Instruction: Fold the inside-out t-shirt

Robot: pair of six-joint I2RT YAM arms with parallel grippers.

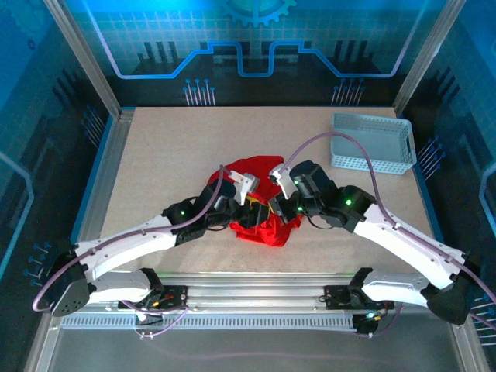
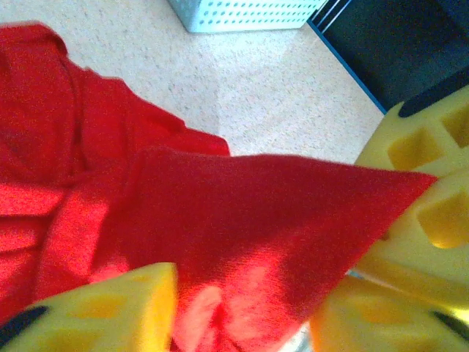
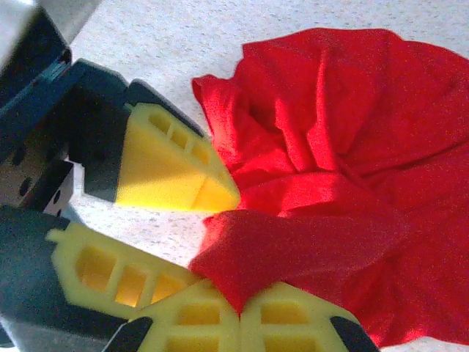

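Looking down from above at the inside-out t-shirt (image 1: 262, 229), bunched into a red heap in the middle of the table (image 1: 167, 155), well apart from the light-blue mesh basket (image 1: 373, 142) at the far right. Can make out little of its outline there — covered at the centre by both wrists leaning in, with red showing just beyond and just before them. Cannot pick out collar, sleeves or hem anywhere in the folds.

From the right wrist: clenched right gripper (image 3: 238, 312), pads pressed together on a pointed pinch of the cloth standing up from the heap. Cut off by the bottom edge, so only the upper part of the fingers to go on. Just to the left, facing in, find the left gripper (image 3: 214, 240) with jaws apart — one yellow finger above the pinched point, the other below and close against the right gripper's finger, with bare table in the gap. Released, with cloth lying between the fingers rather than squeezed.

From the left wrist: a taut red sheet stretched across, narrowing to a point at the right gripper's yellow fingers on the right edge. Only see the tips of the left fingers (image 2: 110, 308) in the bottom corners, blurred and partly covered by cloth. Behind, a corner of the basket cropped by the top edge.
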